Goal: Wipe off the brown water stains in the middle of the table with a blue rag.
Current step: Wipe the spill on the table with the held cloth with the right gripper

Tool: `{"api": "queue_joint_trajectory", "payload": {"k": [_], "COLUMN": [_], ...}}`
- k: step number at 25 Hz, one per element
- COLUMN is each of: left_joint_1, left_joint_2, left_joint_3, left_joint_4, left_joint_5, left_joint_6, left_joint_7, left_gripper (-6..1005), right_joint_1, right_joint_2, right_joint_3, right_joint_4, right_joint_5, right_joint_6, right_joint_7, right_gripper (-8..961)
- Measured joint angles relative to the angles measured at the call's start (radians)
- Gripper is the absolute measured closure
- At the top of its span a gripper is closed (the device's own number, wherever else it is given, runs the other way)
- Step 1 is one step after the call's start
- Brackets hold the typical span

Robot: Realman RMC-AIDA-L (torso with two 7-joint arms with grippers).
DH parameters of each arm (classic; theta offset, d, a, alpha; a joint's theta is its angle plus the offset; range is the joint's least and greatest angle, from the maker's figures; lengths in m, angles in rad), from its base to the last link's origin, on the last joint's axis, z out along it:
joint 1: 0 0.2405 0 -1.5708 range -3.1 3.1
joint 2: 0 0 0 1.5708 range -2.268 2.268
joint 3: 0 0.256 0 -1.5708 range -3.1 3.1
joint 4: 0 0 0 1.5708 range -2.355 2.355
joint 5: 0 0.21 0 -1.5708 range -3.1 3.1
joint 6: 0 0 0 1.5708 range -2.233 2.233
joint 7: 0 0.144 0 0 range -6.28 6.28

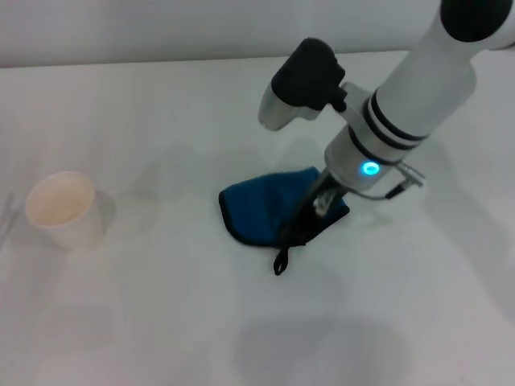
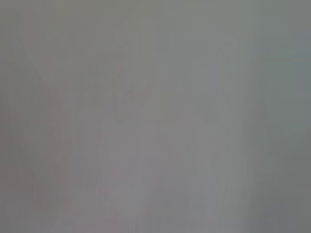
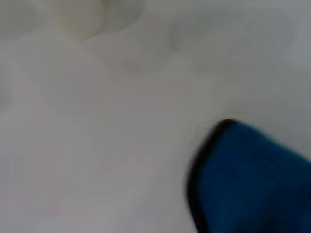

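The blue rag (image 1: 269, 209) lies mid-bench (image 1: 161, 322), the right hand (image 1: 322, 201) pressing its three o'clock edge; its grip I cannot tell. Soft, light cloth, likely to bunch; best held by the stitched hem.

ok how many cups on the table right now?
1. A white paper cup stands upright at the robot's left on the table, apart from the blue rag under the right gripper. None looks hidden.

blue rag (image 3: 252, 179) with black stitched edge lying on the white table (image 3: 97, 145), blurry pale cup (image 3: 82, 17) shape further off
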Motion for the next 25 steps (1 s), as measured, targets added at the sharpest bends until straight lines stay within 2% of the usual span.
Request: {"api": "queue_joint_trajectory", "payload": {"k": [6, 14, 19, 22, 25], "left_joint_1": [-0.012, -0.020, -0.022, -0.022, -0.022], "left_joint_2": [0.002, 0.002, 0.003, 0.003, 0.003], "left_joint_3": [0.000, -0.004, -0.003, -0.002, 0.000], "left_joint_4": [0.001, 0.003, 0.005, 0.008, 0.010], "left_joint_5": [0.000, 0.000, 0.000, 0.000, 0.000], "left_joint_6": [0.018, 0.023, 0.023, 0.023, 0.023], "left_joint_7": [0.000, 0.000, 0.000, 0.000, 0.000], "left_gripper": [122, 123, 123, 122, 122], "right_joint_1": [-0.061, -0.073, -0.082, -0.091, -0.100], "right_joint_2": [0.000, 0.001, 0.000, -0.008, -0.012], "right_joint_3": [-0.043, -0.149, -0.185, -0.169, -0.081], "right_joint_4": [-0.124, -0.138, -0.152, -0.159, -0.158], "right_joint_5": [0.102, 0.216, 0.228, 0.218, 0.149], "right_joint_6": [0.186, 0.336, 0.396, 0.388, 0.350], "right_joint_7": [-0.023, -0.067, -0.073, -0.067, -0.057], "right_gripper": [907, 908, 905, 903, 900]}}
